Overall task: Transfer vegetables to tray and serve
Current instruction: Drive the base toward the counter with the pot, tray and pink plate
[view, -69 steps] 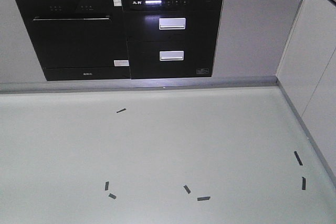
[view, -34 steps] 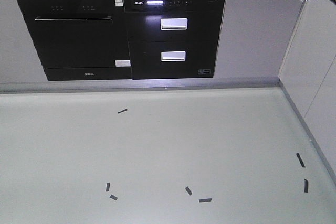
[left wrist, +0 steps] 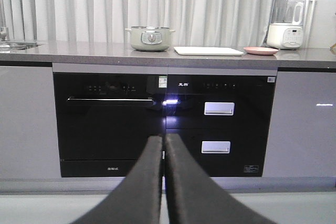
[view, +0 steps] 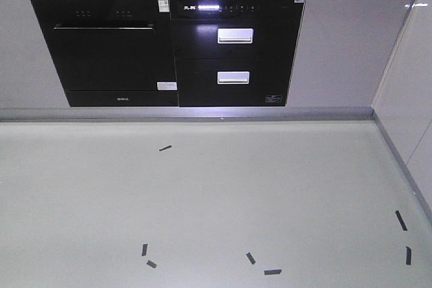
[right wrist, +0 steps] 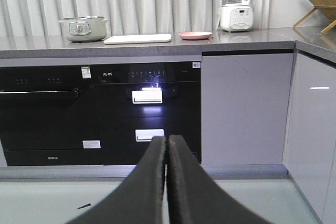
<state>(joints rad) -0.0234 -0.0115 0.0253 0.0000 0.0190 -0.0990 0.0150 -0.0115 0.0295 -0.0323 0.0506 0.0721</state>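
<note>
The tray (left wrist: pixel 208 51) lies flat and cream-white on the grey counter, between a pot and a pink plate; it also shows in the right wrist view as the tray (right wrist: pixel 137 39). No vegetables are in view. My left gripper (left wrist: pixel 164 140) is shut with nothing between its dark fingers, far back from the counter and pointing at the black appliances. My right gripper (right wrist: pixel 167 140) is shut the same way, also empty and well short of the counter.
A pale green pot (left wrist: pixel 150 38), a round pink plate (left wrist: pixel 261 51) and a white blender (left wrist: pixel 286 22) stand on the counter. Black oven (view: pixel 108 52) and drawer unit (view: pixel 234 55) sit below. Cabinets (view: pixel 412 92) run along the right. Black tape marks (view: pixel 272 272) dot the floor.
In the front view the cabinets and floor marks have slid to the right and slightly down, so my base has shifted relative to the counter.
</note>
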